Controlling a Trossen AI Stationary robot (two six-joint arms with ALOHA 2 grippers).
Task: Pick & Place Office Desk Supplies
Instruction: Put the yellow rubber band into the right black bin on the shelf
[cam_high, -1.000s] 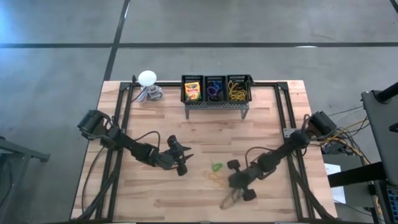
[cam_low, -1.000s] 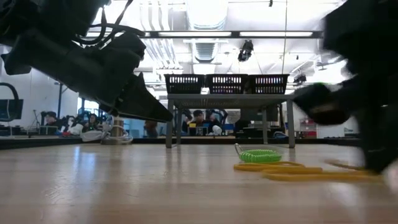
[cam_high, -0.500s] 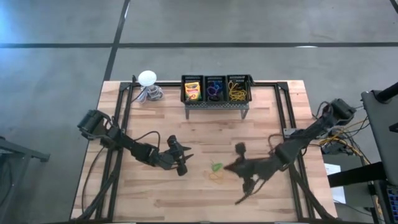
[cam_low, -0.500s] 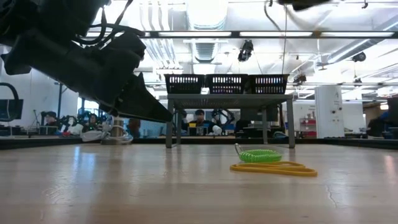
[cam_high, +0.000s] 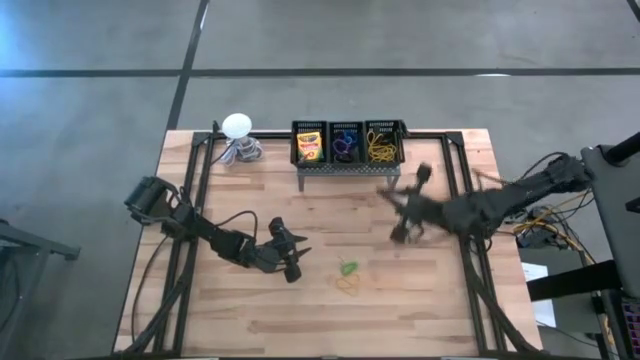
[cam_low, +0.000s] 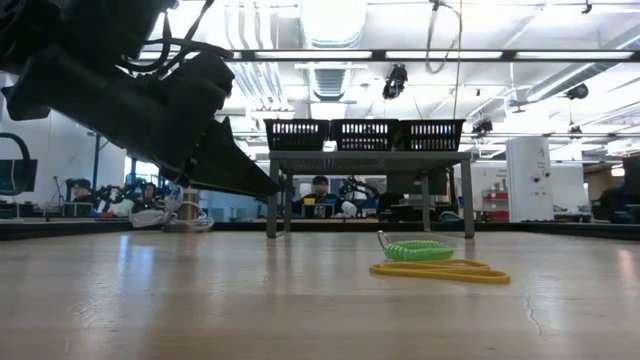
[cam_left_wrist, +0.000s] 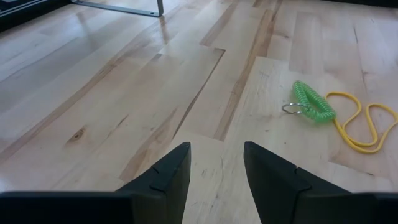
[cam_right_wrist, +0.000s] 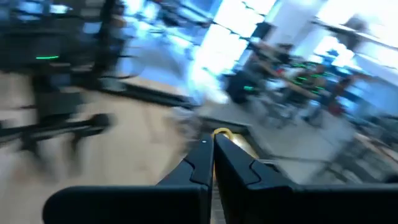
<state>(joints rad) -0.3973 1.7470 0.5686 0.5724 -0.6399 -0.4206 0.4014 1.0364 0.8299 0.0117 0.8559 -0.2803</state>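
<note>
1. Fingers of the left gripper (cam_left_wrist: 214, 171) stand apart with nothing between them, low over the table (cam_high: 250, 210) near its middle-left.
2. Just ahead of that gripper a green coiled ring (cam_left_wrist: 313, 105) lies flat on the wood, its small metal loop on the side nearer the gripper.
3. A yellow rubber band (cam_left_wrist: 364, 127) lies touching the green ring on the side away from the rack; the low view shows both (cam_low: 440, 270) resting on the table surface.
4. The right gripper (cam_high: 410, 205) is raised above the table's right half, near the rack, blurred; its fingers (cam_right_wrist: 205, 163) are pressed together, and something yellow (cam_right_wrist: 221, 132) shows at their tips.
5. The black three-bin rack (cam_high: 348, 165) stands at the far edge: crayon box (cam_high: 309, 146) in the left bin, dark rings (cam_high: 346, 146) in the middle, yellow bands (cam_high: 381, 146) in the right.
6. A white ball-shaped object (cam_high: 237, 126) sits left of the rack.
</note>
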